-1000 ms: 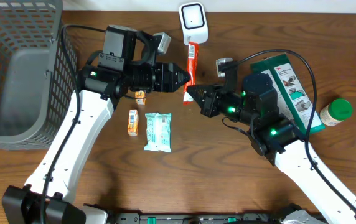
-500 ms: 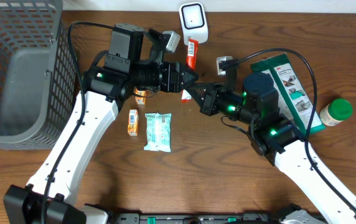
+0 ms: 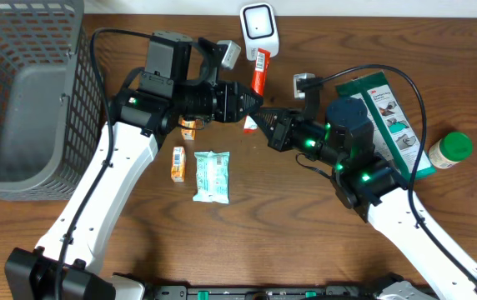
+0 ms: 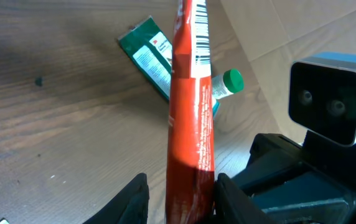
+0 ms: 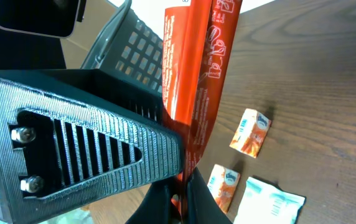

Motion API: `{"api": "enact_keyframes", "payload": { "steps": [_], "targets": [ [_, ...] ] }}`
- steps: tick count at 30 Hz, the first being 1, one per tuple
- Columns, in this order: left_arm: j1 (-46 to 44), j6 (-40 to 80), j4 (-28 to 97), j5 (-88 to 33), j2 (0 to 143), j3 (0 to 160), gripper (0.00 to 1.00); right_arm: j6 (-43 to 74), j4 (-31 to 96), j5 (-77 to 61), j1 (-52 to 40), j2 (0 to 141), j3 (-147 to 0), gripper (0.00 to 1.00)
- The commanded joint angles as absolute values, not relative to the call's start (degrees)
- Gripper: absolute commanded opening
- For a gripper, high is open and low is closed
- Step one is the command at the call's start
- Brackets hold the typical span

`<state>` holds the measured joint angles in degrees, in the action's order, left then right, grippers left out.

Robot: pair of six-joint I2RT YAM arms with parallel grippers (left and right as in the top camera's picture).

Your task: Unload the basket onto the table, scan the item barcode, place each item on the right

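A long red-orange packet [image 3: 258,71] with a barcode near its top hangs over the table, its upper end just below the white scanner [image 3: 258,32]. My right gripper [image 3: 265,123] is shut on the packet's lower end; in the right wrist view its jaws [image 5: 181,186] pinch the red film [image 5: 196,74]. My left gripper [image 3: 255,102] reaches in from the left. In the left wrist view its jaws [image 4: 182,182] stand either side of the packet [image 4: 190,112]: the right finger touches it, and a gap shows on the left.
A grey basket [image 3: 22,100] fills the left side. Two small orange packs [image 3: 178,164] and a white-teal tissue pack [image 3: 212,177] lie under the left arm. A green box [image 3: 389,117] and a green-capped bottle [image 3: 449,150] sit at the right.
The left gripper has moved right, up to the packet, and its jaws have narrowed around it. The right gripper has kept its hold and lifted the packet slightly toward the scanner.
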<state>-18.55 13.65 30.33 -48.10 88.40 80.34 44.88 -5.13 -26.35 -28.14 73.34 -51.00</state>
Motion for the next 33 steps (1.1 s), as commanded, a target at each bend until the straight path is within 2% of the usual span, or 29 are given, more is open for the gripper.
{"api": "enact_keyframes", "payload": {
  "steps": [1, 15, 19, 33],
  "targets": [
    [-18.74, 13.39, 30.5, -49.08, 87.55, 80.58, 0.36, 46.74, -6.09, -25.56, -28.64, 73.14, -51.0, 0.01],
    [-18.74, 13.61, 29.12, -49.08, 87.55, 80.58, 0.36, 46.72, -6.04, -25.47, -29.91, 73.43, -50.98, 0.01],
    [-18.74, 13.61, 29.32, -49.08, 87.55, 80.58, 0.3, 46.74, -6.13, -24.84, -29.95, 73.69, -50.98, 0.01],
    [-18.72, 13.56, 31.81, -48.82, 87.55, 80.58, 0.31, 48.23, -7.01, -23.83, -30.0, 73.84, -50.98, 0.01]
  ]
}}
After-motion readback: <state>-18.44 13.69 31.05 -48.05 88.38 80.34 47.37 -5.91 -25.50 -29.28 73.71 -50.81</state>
